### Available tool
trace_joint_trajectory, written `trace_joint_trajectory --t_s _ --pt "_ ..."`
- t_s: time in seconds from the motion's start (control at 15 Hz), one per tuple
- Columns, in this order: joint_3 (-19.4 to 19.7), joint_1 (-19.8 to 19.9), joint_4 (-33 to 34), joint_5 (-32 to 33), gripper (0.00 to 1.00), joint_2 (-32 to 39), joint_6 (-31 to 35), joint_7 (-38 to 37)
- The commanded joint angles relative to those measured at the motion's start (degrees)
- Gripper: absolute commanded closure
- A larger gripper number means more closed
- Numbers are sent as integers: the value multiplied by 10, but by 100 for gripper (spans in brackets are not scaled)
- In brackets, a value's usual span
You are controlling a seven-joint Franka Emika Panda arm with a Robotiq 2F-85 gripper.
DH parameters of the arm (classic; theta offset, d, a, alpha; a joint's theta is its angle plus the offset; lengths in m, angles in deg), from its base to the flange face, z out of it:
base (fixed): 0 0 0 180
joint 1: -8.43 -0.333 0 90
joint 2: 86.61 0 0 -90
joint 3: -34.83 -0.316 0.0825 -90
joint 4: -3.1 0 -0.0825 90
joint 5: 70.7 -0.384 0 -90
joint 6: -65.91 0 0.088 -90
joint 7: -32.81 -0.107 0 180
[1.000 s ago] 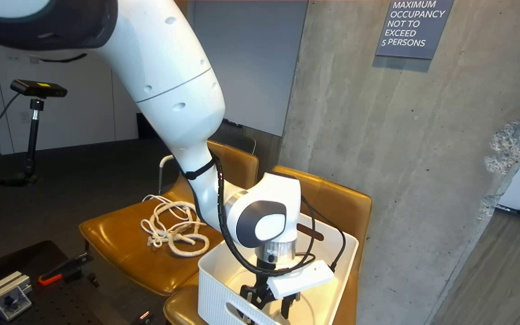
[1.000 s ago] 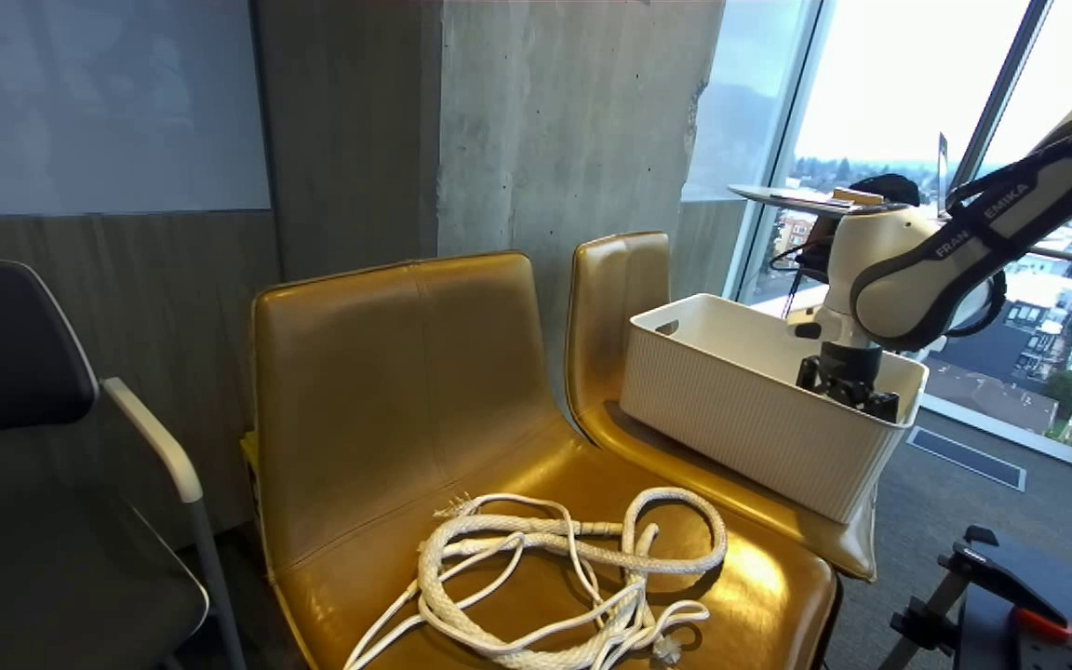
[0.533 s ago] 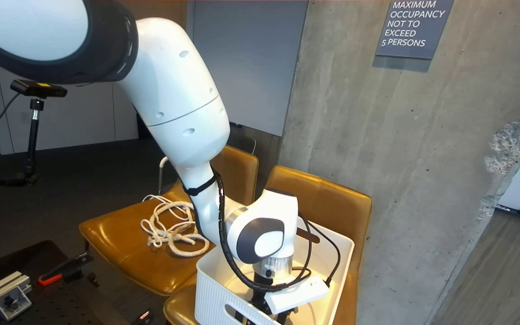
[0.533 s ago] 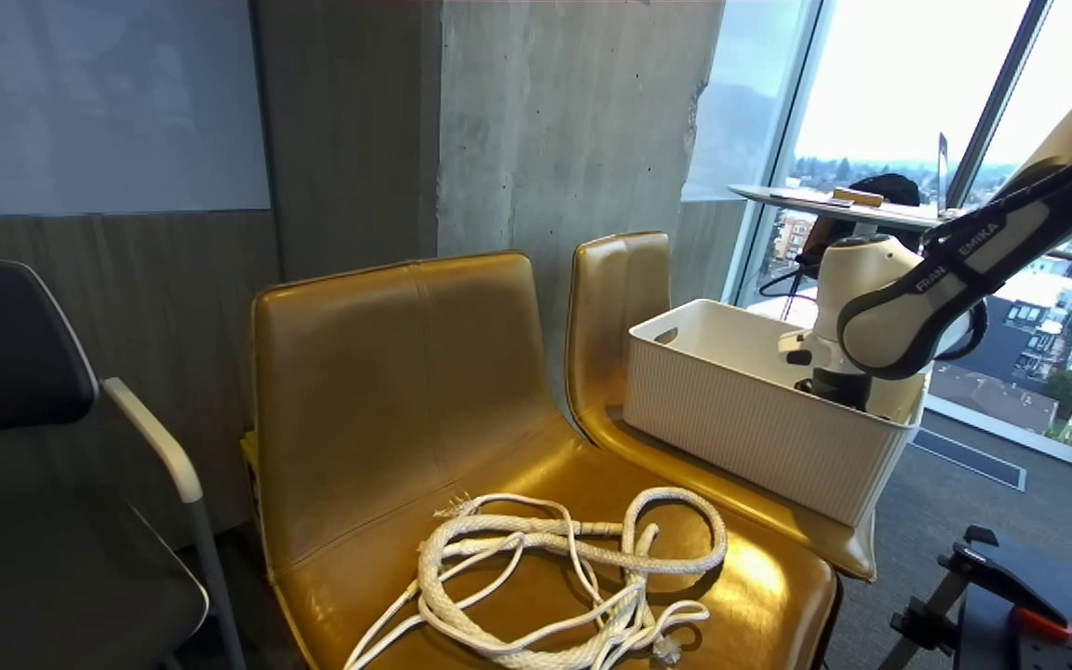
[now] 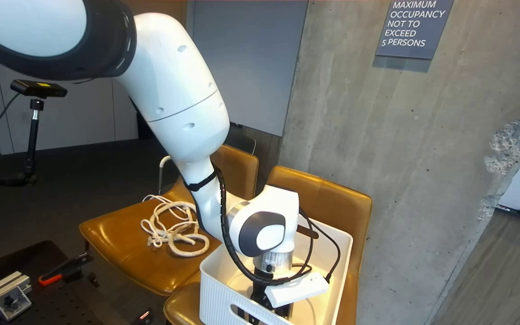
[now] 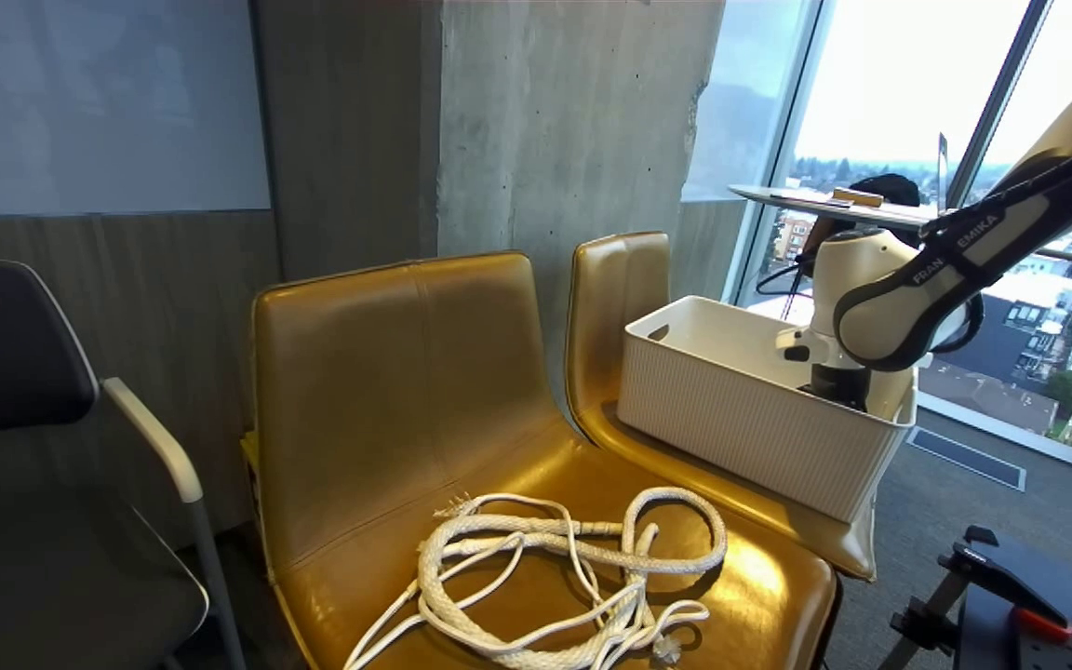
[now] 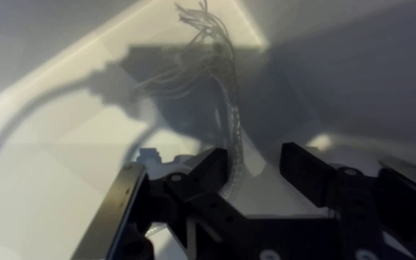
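Arm [image 5: 183, 85] right over the action! Beneath it, a tan chair [image 6: 615, 321], and at about ten o'clock from that in an exterior view, another chair [image 5: 115, 230]. White bin [image 6: 750, 419] on the former, the wrist dipping inside; a loose tangle of rope [image 6: 610, 556] on the latter. Down in the bin, here's the gripper [image 7: 255, 168], fingers apart, gap plain to see! And the cord [image 7: 234, 126]: in the bin, frayed end at twelve o'clock in the wrist view, showing in that gap close by the nine o'clock finger. Touching? Can't tell.
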Motion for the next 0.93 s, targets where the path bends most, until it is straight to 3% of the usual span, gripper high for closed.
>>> trace_joint_trajectory --t_s 0.0,0.13,0.87 --pt "0 -7 11 8 85 10 2 -21" --pt "0 -9 9 7 100 3 -5 -28" --pt "-41 -19 8 -47 100 -131 -110 -88"
